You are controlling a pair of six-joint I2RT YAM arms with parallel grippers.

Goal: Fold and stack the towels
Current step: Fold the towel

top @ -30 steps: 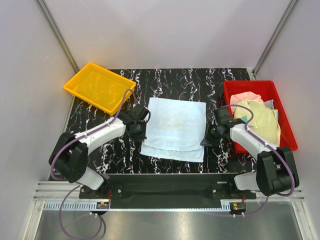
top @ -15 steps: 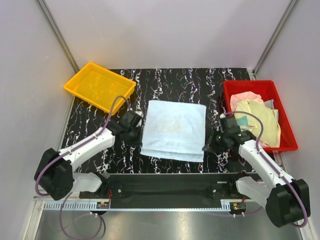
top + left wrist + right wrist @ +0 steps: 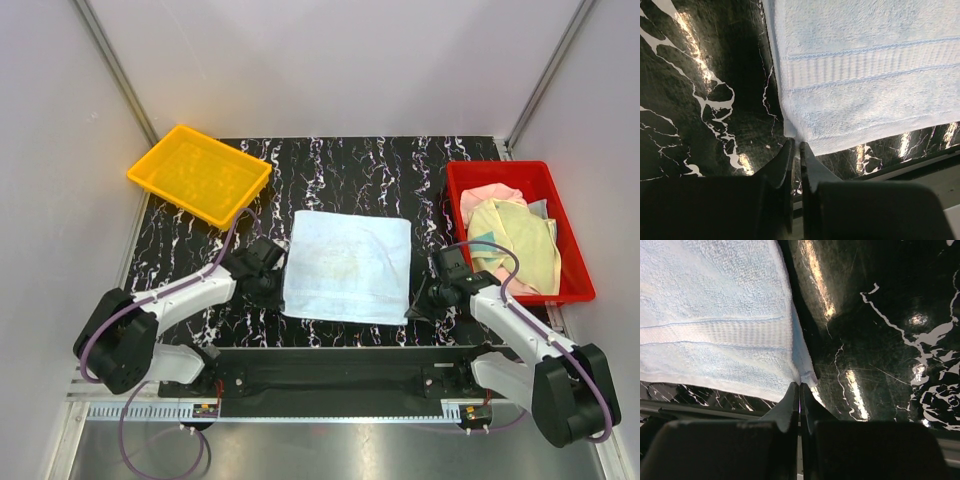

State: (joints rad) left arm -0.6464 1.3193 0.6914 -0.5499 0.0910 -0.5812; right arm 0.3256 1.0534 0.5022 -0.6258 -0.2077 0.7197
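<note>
The light blue terry towel (image 3: 347, 266) lay flat mid black marble bench (image 3: 380, 165), its near corners nipped in the closed left pincer (image 3: 796, 146) & right pincer (image 3: 799, 386), so the fold prob. needed both lowered level & let go at the near edge together, w/ edges matched.

One flat towel (image 3: 348, 266), three heaped towels (image 3: 520, 240) (perhaps more), one yellow tray (image 3: 200, 175), one red tray (image 3: 498, 171)

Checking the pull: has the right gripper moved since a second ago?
Yes. The right gripper moved toward the table's near edge, level with the red tray's near corner.
</note>
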